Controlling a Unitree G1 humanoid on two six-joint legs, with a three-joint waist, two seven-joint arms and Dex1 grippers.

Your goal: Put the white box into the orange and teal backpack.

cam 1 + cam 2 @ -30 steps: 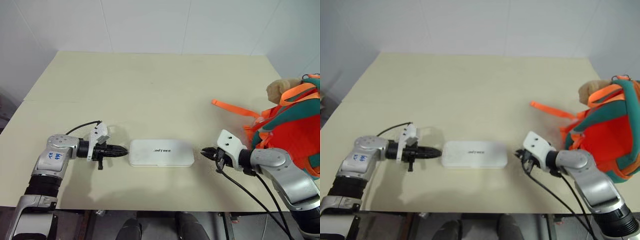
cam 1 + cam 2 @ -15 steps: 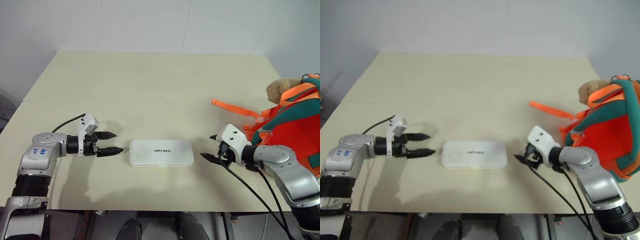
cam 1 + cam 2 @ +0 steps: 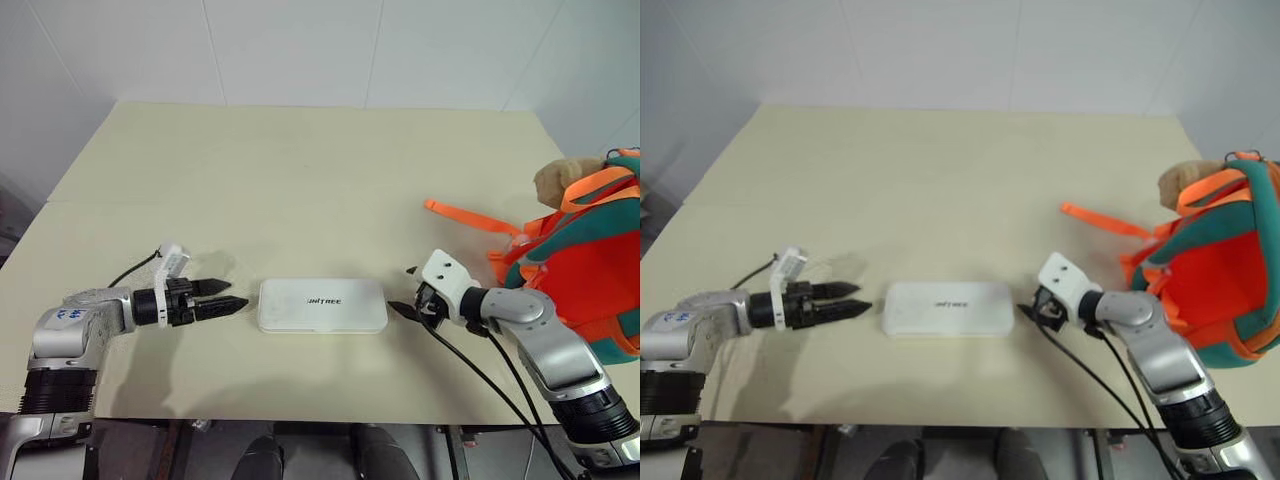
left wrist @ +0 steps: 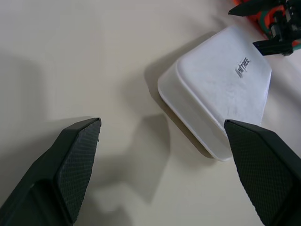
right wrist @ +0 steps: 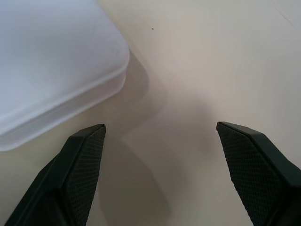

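Left claw (image 3: 222, 297) hovering just left of white box (image 3: 322, 305), fingers spread, gripping nothing. Box lying flat on surface (image 3: 300, 180), between claws. Right claw (image 3: 405, 290) gaping empty just beside box's right end. Orange and teal backpack (image 3: 585, 270) sitting at far right edge.

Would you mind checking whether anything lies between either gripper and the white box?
Nothing visible does. The left gripper and right gripper both stand open at opposite short ends of the white box, with bare table between.

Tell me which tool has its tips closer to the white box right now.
The right tool: its tips sit just off the white box's end, while the left tool stops with a wider strip of bare table between.
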